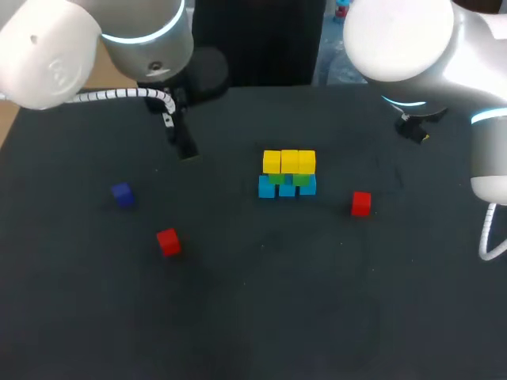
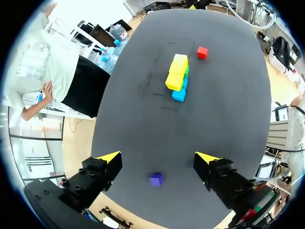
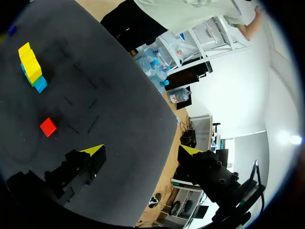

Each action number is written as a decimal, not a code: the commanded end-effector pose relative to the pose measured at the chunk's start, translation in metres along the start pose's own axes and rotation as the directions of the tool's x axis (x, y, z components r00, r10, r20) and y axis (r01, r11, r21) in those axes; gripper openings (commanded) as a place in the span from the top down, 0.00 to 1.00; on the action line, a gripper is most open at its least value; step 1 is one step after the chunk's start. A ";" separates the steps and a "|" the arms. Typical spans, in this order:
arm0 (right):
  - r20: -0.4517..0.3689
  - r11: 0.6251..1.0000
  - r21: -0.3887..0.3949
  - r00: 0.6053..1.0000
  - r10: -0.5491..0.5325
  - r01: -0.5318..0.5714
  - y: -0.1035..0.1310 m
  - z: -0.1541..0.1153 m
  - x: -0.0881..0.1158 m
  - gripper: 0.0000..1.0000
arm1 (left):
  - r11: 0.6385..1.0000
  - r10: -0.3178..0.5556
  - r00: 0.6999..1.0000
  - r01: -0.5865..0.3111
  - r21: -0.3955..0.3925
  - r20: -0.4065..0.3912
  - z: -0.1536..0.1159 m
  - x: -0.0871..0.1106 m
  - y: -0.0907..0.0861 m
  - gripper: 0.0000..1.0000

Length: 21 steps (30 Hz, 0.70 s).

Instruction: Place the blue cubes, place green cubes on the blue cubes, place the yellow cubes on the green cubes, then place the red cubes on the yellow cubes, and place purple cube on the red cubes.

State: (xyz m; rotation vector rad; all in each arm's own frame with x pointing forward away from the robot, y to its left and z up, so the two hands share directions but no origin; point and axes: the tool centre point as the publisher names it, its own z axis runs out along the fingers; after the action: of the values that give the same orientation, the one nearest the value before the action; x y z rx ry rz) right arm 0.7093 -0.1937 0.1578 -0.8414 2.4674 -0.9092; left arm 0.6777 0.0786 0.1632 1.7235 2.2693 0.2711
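Dark matte worktop (image 1: 317, 301), head view. The stack stands at centre. Three light blue cubes (image 1: 266, 188) sit in a row on the surface, with small gaps between them. The green cubes (image 1: 276, 179) sit on them, two showing between the layers. Three yellow cubes (image 1: 289, 161) lie side by side on the green, and yellow is the top layer.

First red cube (image 1: 360, 203): on the worktop at 4 o'clock from the stack, near it but apart.
Second red cube (image 1: 168, 241): at 8 o'clock from the stack, well apart.
Small purple cube (image 1: 121, 194): at 9 o'clock from the stack, well apart, and at 11 o'clock from the second red cube.

Left hand (image 2: 157, 157): fingers spread wide with nothing gripped, held above the worktop. In its wrist view the purple cube lies on the surface under the gap between the fingers, untouched, and the stack is well ahead. In the head view this hand hangs at 10 o'clock from the stack.

Right hand (image 3: 141, 150): fingers spread wide, empty, over the worktop's edge. In the head view it is at 2 o'clock from the stack, well apart. The first red cube lies ahead of one finger, not touching.
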 end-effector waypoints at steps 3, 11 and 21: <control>0.004 1.000 0.001 1.000 0.001 -0.001 0.000 0.001 0.001 0.00 | 1.000 -0.008 0.998 0.009 0.014 -0.069 -0.015 0.015 0.000 0.00; 0.004 1.000 0.001 1.000 0.001 -0.001 0.000 0.001 0.001 0.00 | 0.990 -0.003 0.982 0.030 0.138 -0.191 -0.014 0.039 -0.041 0.00; 0.004 1.000 0.001 1.000 0.001 -0.001 0.000 0.001 0.001 0.00 | 0.993 -0.025 0.988 0.043 0.113 -0.154 0.029 0.036 -0.082 0.00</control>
State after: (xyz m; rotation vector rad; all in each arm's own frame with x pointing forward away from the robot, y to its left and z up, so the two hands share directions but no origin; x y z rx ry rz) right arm 0.7093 -0.1938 0.1578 -0.8413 2.4675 -0.9092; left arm 0.6094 0.0883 0.1225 1.7907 2.4838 0.2641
